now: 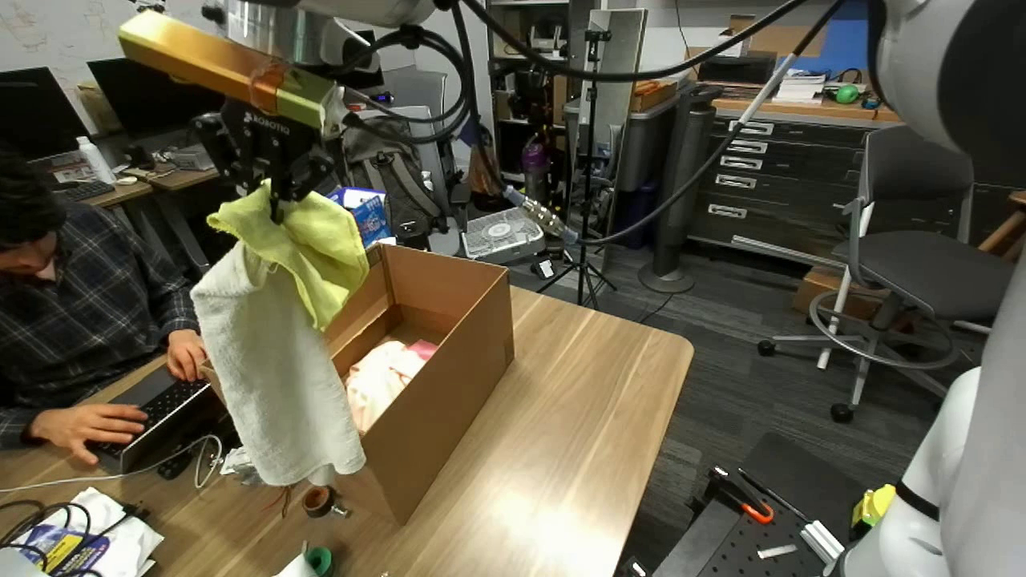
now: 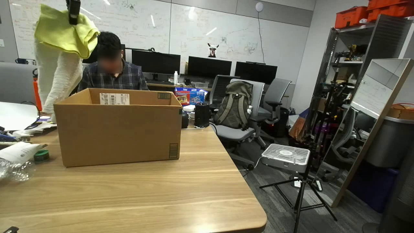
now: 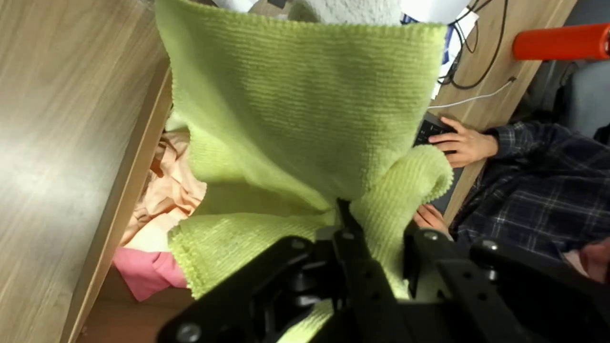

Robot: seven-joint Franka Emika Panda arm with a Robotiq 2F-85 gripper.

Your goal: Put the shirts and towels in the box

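Our black two-fingered claw point(image 3: 377, 216) pinches a pale yellow-green ribbed cloth point(image 3: 305, 100), and a long cream-white towel point(image 1: 276, 369) hangs beneath it. We see that towel outside the short end of the large rectangular brown cardboard box point(image 2: 119, 136), its hem lower than the rim. Under the open top lie a crumpled pale peach cloth point(image 1: 385, 377) and a pink cloth point(image 3: 147, 271), box floor showing past the pink. Along one long wall, a broad strip of wood-grain table point(image 2: 145, 194) runs to a rounded corner; beyond the opposite wall sits a person point(image 2: 134, 81) in dark plaid.
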